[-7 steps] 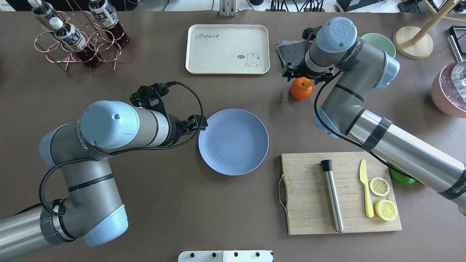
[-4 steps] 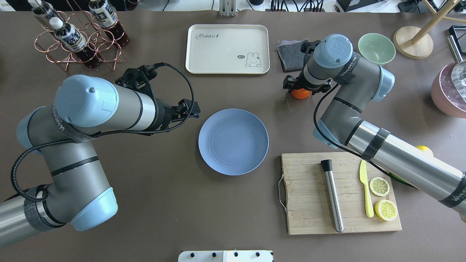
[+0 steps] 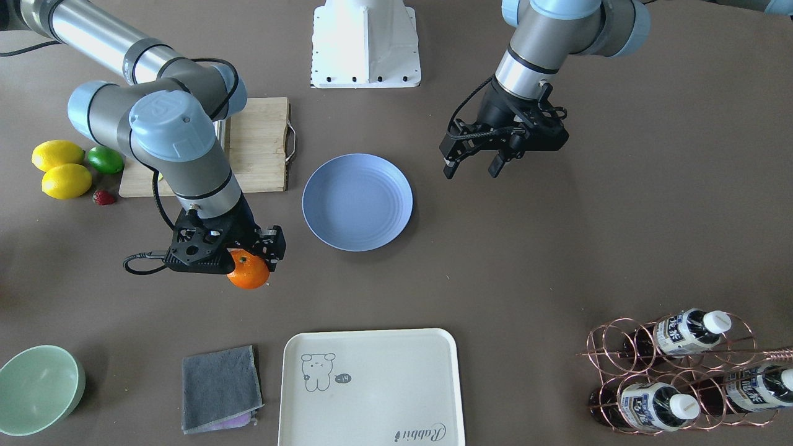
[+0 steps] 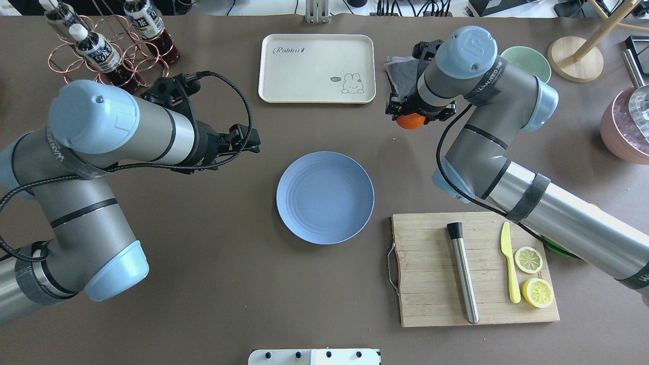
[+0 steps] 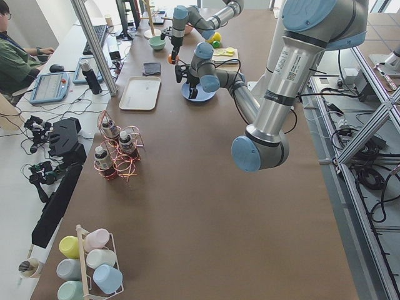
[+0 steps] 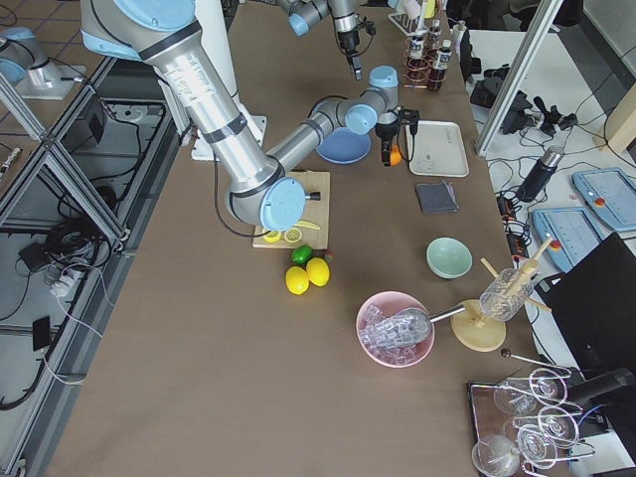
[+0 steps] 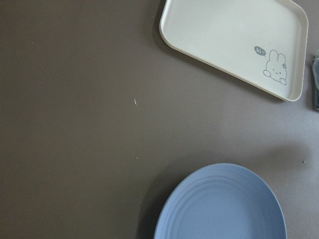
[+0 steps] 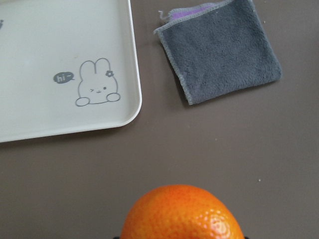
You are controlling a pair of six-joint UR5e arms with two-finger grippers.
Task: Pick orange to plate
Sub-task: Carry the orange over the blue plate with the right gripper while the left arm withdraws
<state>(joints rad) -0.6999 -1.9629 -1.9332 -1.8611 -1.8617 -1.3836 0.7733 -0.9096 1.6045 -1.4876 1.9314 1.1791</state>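
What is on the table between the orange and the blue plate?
Nothing. In the overhead view, only bare brown table lies between the orange and the plate.

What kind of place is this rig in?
Probably a robotics lab data-collection cell, not a real kitchen. There is aluminium framing beside the table, an operator sits at a side desk with a tablet-like pendant, and props like the cutting board look staged.

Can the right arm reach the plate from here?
Probably yes: the right gripper, jaws closed on the orange, has only bare table between it and the plate; the left gripper hangs off the plate's other side.
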